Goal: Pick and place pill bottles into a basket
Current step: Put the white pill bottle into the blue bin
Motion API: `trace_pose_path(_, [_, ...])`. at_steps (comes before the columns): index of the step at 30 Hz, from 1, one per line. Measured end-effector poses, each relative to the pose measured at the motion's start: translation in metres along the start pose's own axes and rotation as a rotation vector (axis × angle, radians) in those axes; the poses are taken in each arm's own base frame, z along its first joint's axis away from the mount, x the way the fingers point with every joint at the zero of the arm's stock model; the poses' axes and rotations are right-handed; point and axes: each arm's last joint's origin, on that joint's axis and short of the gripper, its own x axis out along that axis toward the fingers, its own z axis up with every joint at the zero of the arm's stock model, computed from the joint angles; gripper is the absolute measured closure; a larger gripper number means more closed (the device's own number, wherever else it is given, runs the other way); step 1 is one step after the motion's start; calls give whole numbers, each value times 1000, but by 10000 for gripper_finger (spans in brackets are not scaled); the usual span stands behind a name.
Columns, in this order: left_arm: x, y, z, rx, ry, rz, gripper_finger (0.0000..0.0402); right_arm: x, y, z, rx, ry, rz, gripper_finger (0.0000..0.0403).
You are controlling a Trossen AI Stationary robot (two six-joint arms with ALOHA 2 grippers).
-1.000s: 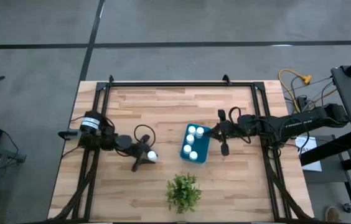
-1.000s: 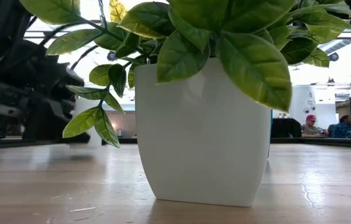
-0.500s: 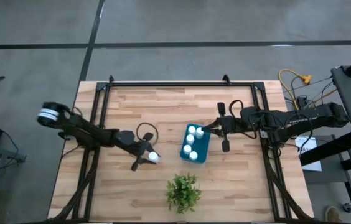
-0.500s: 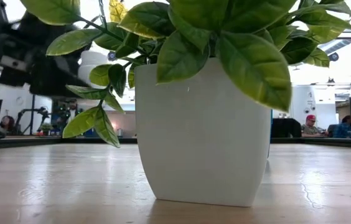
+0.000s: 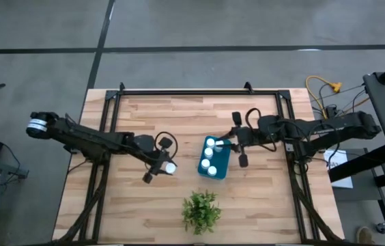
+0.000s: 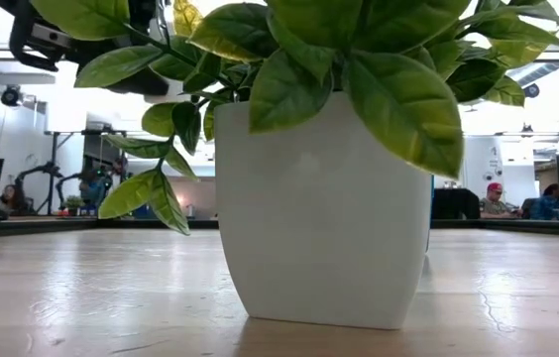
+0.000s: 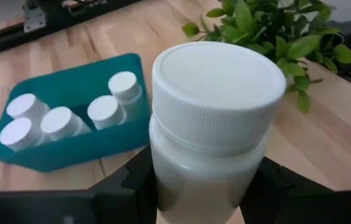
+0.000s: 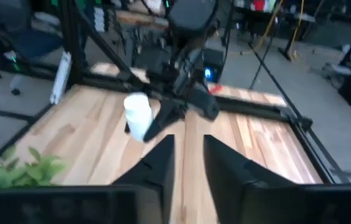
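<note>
My left gripper [image 5: 165, 164] is shut on a white pill bottle [image 5: 170, 167] above the table, left of the teal basket [image 5: 224, 162]. The bottle fills the left wrist view [image 7: 216, 106]. The basket [image 7: 70, 155] stands on the table with several white-capped bottles [image 7: 104, 112] upright inside it. My right gripper [image 5: 232, 142] hovers at the basket's right side. Its fingers [image 8: 163, 165] are all but together, with nothing between them. Its wrist view shows the left gripper's bottle [image 8: 138, 115] farther off. My left gripper pinches the bottle's body below the cap [image 7: 206, 186] between its two fingers [image 7: 132, 183], one on either side. The fingers come from the table's left. The bottle stands upright with its cap up, lifted clear of the table.
A leafy plant in a white pot [image 5: 201, 210] stands near the table's front edge, in front of the basket, and fills the low view [image 6: 319, 208]. A dark frame rail [image 5: 192, 92] runs along the far edge. People sit in the room beyond [image 6: 493, 198].
My left gripper has risen from table height with the bottle, which is now lifted clear. It has hardly moved sideways. My right gripper has edged slightly toward the table's left, over the basket's side.
</note>
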Motion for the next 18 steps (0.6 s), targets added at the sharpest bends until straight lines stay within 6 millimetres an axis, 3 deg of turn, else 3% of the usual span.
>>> trace_pose_path(10, [1,3,-4,-14,30,3,256,28,-2,18,-24,72,-6,194])
trace_pose_path(18, [1,2,-6,-22,56,-6,256,41,-4,37,-1,156,7,141])
